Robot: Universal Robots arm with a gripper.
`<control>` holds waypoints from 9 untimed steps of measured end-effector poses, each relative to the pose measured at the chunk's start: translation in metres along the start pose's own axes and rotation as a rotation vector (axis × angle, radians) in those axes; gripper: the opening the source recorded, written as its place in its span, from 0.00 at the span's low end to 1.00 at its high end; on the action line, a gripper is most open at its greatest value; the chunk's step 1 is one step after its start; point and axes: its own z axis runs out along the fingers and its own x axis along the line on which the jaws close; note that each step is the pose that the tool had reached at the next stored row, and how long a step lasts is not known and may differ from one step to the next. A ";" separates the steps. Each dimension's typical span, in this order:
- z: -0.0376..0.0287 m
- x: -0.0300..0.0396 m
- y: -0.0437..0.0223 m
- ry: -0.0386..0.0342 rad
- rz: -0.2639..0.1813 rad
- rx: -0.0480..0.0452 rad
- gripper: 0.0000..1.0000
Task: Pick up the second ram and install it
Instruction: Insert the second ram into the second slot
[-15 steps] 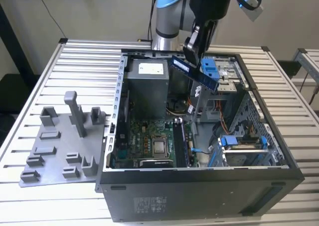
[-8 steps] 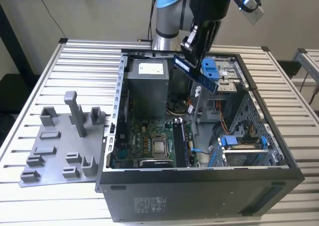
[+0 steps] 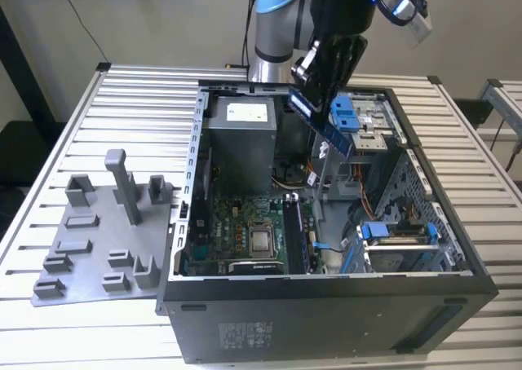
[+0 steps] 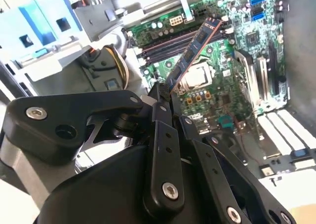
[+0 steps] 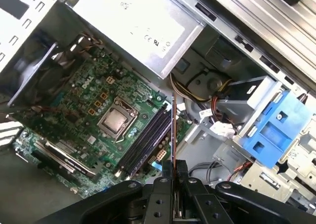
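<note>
Pincer (image 3: 308,93) is pressed together around the middle of the second ram (image 3: 333,132). The stick hangs tilted in the air above the open PC case (image 3: 326,321), over its far part, clear of the motherboard (image 3: 236,223). Its lower end points down toward the exterior view's right, just beside the blue drive caddy (image 3: 347,113).

Risks, as I judge them:
- Grip is near the middle, so the free length on each side acts as a lever. Any knock could twist the stick in the pads or pull it out.
- The caddy and the cable bundle (image 5: 200,93) are close, so a sideways drift could snag the low end.
- The stick is nowhere near level w/ the DIMM slots (image 5: 145,142). Going in at an angle, or w/ the notch off, could jam it, stress the board or miss the latches.

View differences:
- Exterior view gives height over the case and the gap to the caddy. It also shows the grey holder tray (image 3: 98,240) on the worktop (image 3: 81,125), at that view's left.
- First wrist view has the stick edge-on, so I can read its line vs the slots beside the CPU (image 5: 114,121).
- Second wrist view shows its flat face and chips, plus the pinch itself.
</note>
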 end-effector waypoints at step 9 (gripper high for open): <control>0.0016 0.0001 -0.0001 -0.0051 0.163 0.0083 0.14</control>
